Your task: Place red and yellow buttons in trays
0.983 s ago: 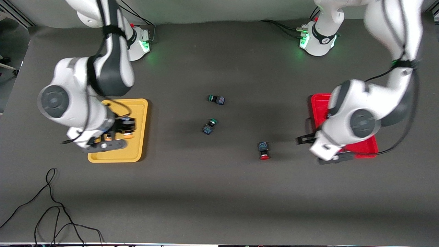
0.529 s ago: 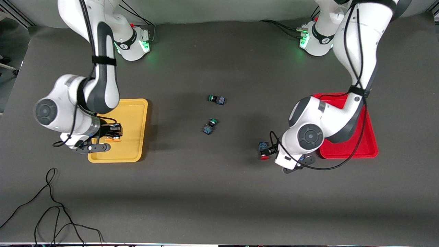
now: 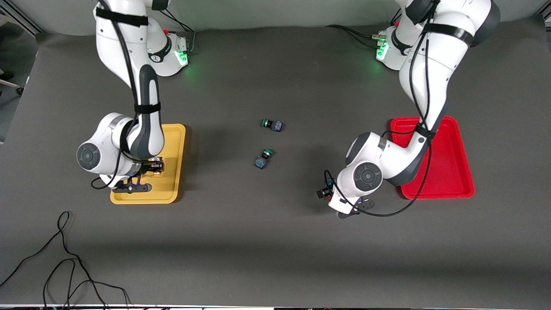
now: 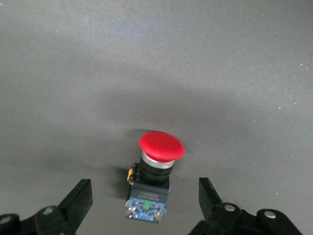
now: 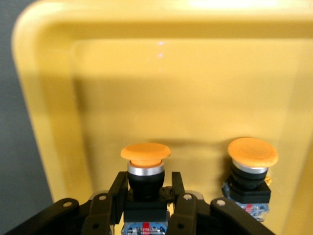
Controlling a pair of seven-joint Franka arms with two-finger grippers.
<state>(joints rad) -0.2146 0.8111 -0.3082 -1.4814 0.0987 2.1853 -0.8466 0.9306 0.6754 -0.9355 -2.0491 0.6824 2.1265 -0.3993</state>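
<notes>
My right gripper (image 3: 150, 168) (image 5: 145, 196) is shut on a yellow button (image 5: 145, 164) and holds it low over the yellow tray (image 3: 172, 189) (image 5: 146, 88). A second yellow button (image 5: 252, 169) lies in that tray beside it. My left gripper (image 3: 329, 196) (image 4: 145, 203) is open and low over the table, its fingers either side of a red button (image 4: 156, 171) without touching it. That button lies on the table beside the red tray (image 3: 452, 172), toward the table's middle, and the left hand hides it in the front view. I see no other red button.
Two green-capped buttons (image 3: 272, 125) (image 3: 263, 158) lie mid-table. Loose black cables (image 3: 64, 258) lie on the table near the front camera, at the right arm's end.
My left arm has swung from over the red tray to the red button and come down around it. My right arm has come down over the yellow tray, still holding its yellow button.
</notes>
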